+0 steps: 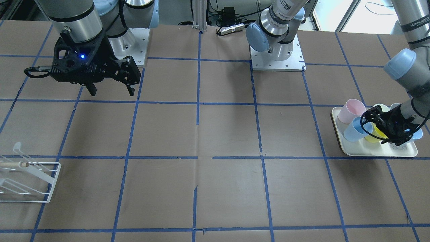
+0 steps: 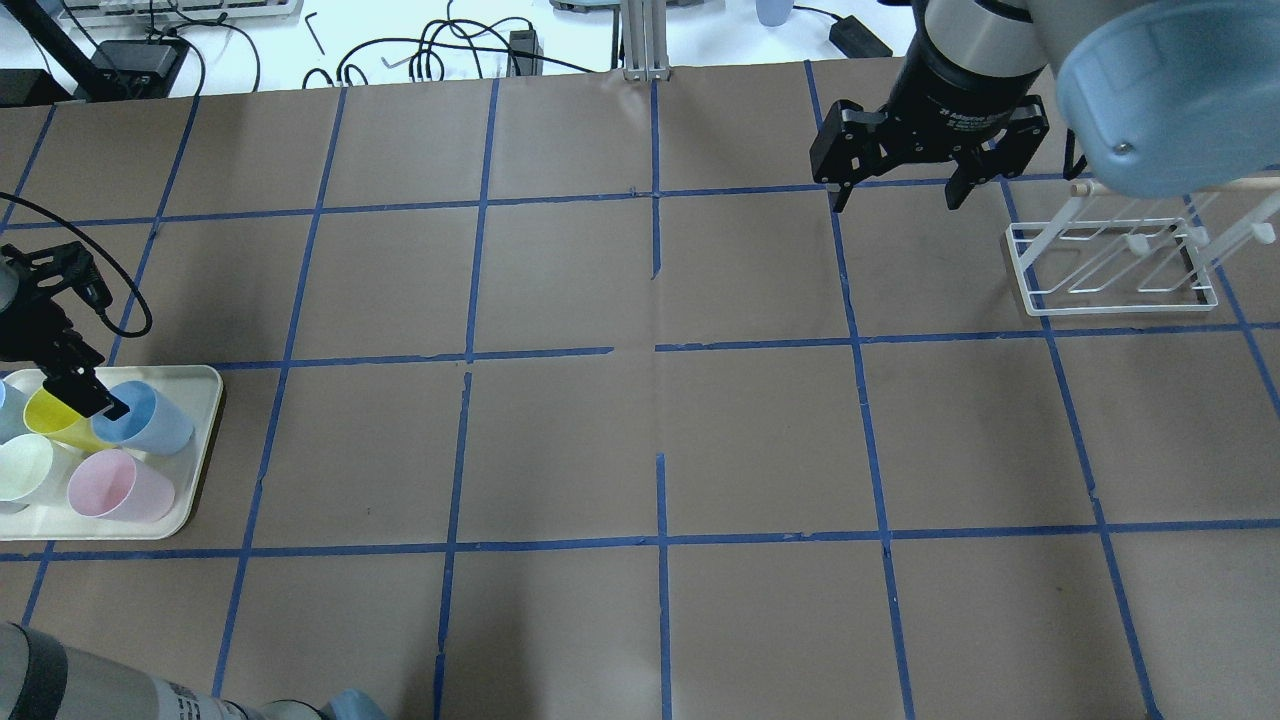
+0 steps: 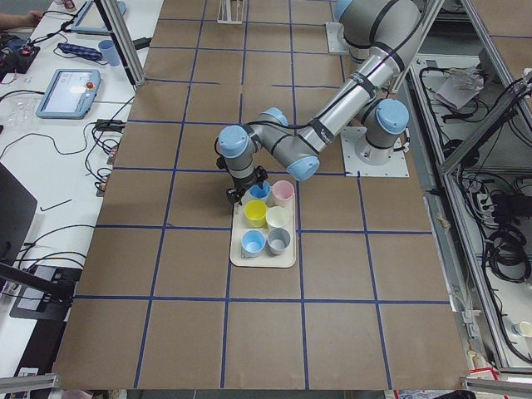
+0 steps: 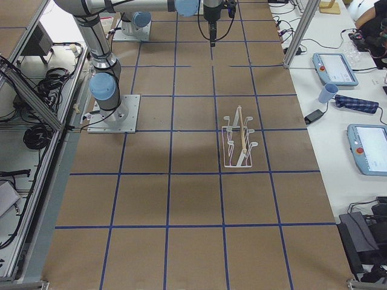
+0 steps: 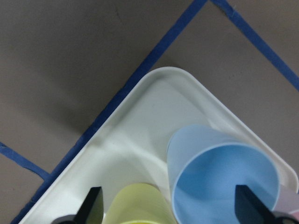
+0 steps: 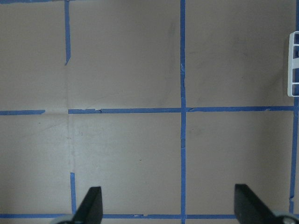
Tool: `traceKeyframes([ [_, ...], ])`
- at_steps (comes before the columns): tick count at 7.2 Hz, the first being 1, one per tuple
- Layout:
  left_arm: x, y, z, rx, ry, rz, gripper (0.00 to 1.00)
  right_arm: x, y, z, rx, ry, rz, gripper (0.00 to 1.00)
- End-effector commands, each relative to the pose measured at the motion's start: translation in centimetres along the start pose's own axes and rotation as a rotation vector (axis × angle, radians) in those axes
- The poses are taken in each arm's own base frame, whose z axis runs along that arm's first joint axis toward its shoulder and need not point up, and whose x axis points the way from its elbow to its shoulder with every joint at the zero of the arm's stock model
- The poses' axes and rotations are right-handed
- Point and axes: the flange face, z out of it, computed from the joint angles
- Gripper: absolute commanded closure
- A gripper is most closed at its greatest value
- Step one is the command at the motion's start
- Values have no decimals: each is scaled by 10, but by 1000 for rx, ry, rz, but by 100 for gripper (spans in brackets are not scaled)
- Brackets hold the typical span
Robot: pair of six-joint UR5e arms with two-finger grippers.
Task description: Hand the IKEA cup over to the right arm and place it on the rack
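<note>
A pale blue IKEA cup (image 2: 150, 420) stands upright on the cream tray (image 2: 205, 400) at the table's left end, next to a yellow cup (image 2: 50, 415). It also shows in the left wrist view (image 5: 224, 186) and the front view (image 1: 356, 131). My left gripper (image 2: 85, 390) is open and low over the tray. In the left wrist view (image 5: 168, 210) one finger is over the blue cup's mouth and the other is beyond the yellow cup (image 5: 140, 205). A second blue cup (image 3: 253, 243) stands on the tray. My right gripper (image 2: 895, 195) is open and empty, hanging above the table near the white wire rack (image 2: 1110, 270).
The tray also holds a pink cup (image 2: 115, 487), a pale cup (image 2: 25, 470) and a grey cup (image 3: 278, 240). The rack (image 1: 30, 178) with its wooden rod holds no cups. Brown paper with blue tape lines covers the table.
</note>
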Motion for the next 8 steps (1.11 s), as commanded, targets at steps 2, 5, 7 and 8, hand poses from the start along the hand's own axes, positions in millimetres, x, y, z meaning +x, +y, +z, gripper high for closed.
traceKeyframes([
  [2, 5, -1, 9, 7, 4, 24, 2, 0, 0, 0, 1, -3, 0, 0],
  [5, 4, -2, 13, 6, 10, 19, 47, 0, 0, 0, 1, -3, 0, 0],
  [7, 2, -4, 11, 14, -10, 19, 91, 0, 0, 1, 0, -1, 0, 0],
  [8, 4, -7, 6, 39, -18, 18, 100, 0, 0, 0, 1, -1, 0, 0],
])
